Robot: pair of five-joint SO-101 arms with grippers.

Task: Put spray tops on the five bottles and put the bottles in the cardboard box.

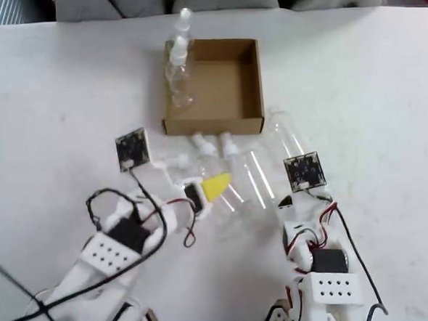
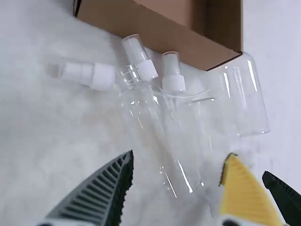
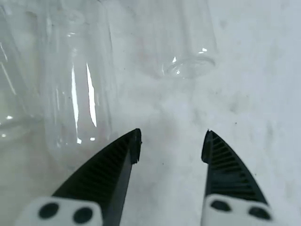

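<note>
Just beyond left jaws, uncapped bottles (image 2: 151, 117)

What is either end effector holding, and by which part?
Nothing. The left end effector is open, straddling an uncapped bottle lying on the table; the right end effector is open too.

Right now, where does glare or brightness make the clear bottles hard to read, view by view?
High view: the clear bottles lying before the cardboard box nearly vanish against the bright table. Left wrist view: white glare streaks run along the uncapped bottles. Right wrist view: glare stripes on the nearer bottle, a glint on the other bottle's base.
</note>
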